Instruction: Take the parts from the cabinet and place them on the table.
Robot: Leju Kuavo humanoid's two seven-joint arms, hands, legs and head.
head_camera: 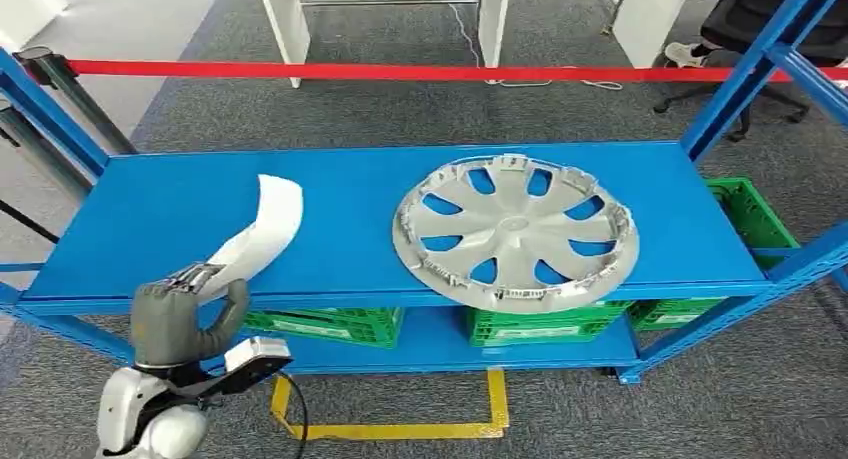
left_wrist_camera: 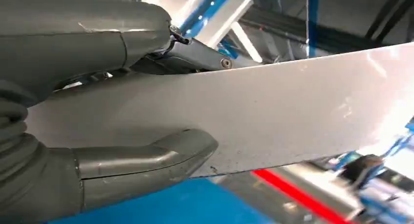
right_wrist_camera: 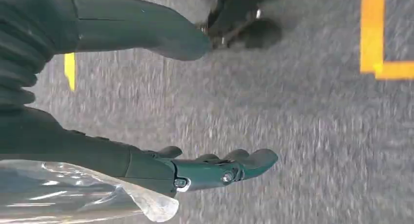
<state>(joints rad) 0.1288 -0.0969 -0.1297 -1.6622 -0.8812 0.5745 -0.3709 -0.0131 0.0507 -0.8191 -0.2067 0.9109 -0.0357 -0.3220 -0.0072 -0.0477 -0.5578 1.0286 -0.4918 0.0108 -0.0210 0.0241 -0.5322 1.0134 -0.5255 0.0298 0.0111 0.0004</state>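
Blue shelf [head_camera: 180,209] carries silver hubcap [head_camera: 515,231].

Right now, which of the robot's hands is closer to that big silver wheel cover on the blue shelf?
The left. The left hand is at the shelf's front edge, holding a curved white part, off to the side of the wheel cover. The right hand hangs over the grey floor.

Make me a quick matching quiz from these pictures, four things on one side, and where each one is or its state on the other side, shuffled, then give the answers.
Things:
1. white curved part
2. silver wheel cover
3. green crates
4. right robot hand

Places or states:
A. hanging over grey carpet, holding nothing
B. on the lower shelf level
C. held by the left robot hand
D. lying flat on the blue shelf, right of centre

Pairs: 1-C, 2-D, 3-B, 4-A
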